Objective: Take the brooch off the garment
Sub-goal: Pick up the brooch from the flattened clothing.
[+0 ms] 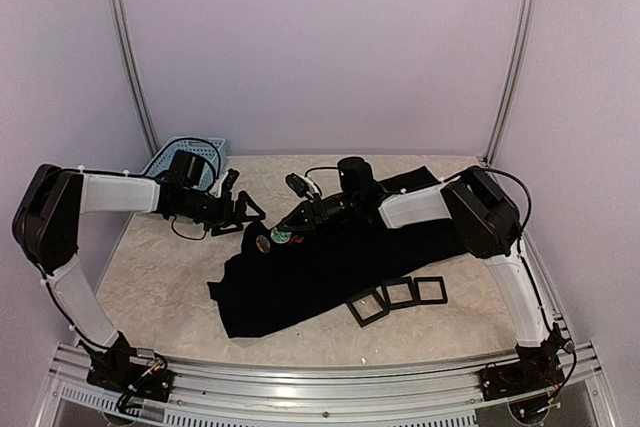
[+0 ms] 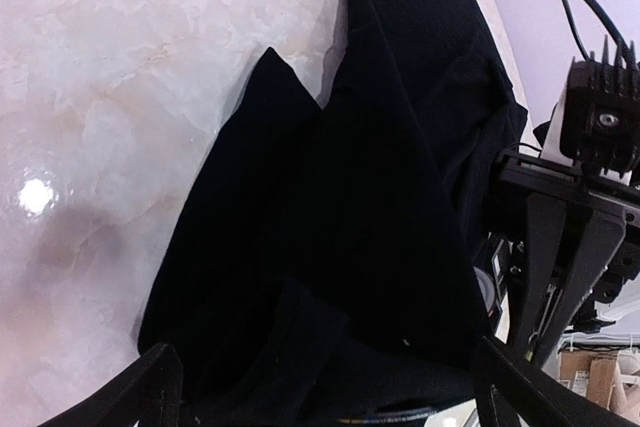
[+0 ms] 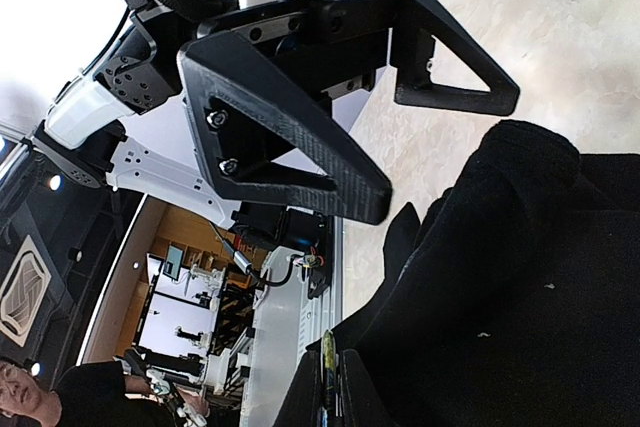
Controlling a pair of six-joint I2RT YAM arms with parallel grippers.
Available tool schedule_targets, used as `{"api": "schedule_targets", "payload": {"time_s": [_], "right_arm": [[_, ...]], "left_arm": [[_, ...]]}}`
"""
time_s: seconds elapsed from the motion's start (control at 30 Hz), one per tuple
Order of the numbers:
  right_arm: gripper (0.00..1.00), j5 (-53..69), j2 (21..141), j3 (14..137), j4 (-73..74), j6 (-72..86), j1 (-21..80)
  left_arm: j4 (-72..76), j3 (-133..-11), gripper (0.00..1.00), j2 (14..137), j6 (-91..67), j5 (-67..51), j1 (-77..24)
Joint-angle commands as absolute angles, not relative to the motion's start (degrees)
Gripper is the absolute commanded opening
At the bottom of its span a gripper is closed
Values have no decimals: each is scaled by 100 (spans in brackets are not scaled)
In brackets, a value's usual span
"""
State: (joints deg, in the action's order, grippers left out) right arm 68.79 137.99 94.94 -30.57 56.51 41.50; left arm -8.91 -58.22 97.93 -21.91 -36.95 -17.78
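The black garment [image 1: 330,262] lies crumpled across the table's middle. At its upper left edge is the brooch [image 1: 270,240], round and greenish. My right gripper [image 1: 283,230] is shut on the brooch. In the right wrist view the brooch [image 3: 326,362] shows edge-on, pinched between the two fingers of that gripper [image 3: 328,402], with the garment [image 3: 520,277] right beside it. I cannot tell whether the brooch is still pinned to the cloth. My left gripper [image 1: 240,211] is open just left of the brooch. Its wrist view shows that gripper [image 2: 330,399] above the garment [image 2: 380,197], holding nothing.
Three small black square frames [image 1: 398,295] lie in a row just in front of the garment's near right edge. A light-blue basket [image 1: 172,159] stands at the back left behind the left arm. Marble tabletop [image 1: 160,277] shows to the left of the cloth.
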Motion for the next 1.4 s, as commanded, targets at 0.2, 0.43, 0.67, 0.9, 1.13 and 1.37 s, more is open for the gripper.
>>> {"api": "schedule_targets", "payload": {"time_s": [0.2, 0.43, 0.67, 0.9, 1.13, 1.37], "right_arm": [[0, 6815, 13398, 9499, -2289, 4932, 4177], [7, 6127, 13287, 9660, -1298, 4038, 4163], [40, 5103, 12884, 9239, -1053, 3573, 3992], [64, 4022, 12353, 9118, -79, 2617, 3925], [67, 2438, 11668, 8590, 1025, 1864, 4226], [68, 1682, 11579, 8770, 1825, 2311, 4528]], "left_arm": [[-873, -6393, 97, 10614, -2492, -4193, -1969], [-741, -6398, 31, 10820, -2605, -4888, -2075], [-589, -5933, 0, 10328, -2921, -5016, -1972], [-760, -5762, 0, 9784, -3039, -4868, -1885], [-870, -5749, 0, 9567, -3044, -4710, -1884], [-1067, -5741, 0, 9354, -2958, -4762, -1910]]}}
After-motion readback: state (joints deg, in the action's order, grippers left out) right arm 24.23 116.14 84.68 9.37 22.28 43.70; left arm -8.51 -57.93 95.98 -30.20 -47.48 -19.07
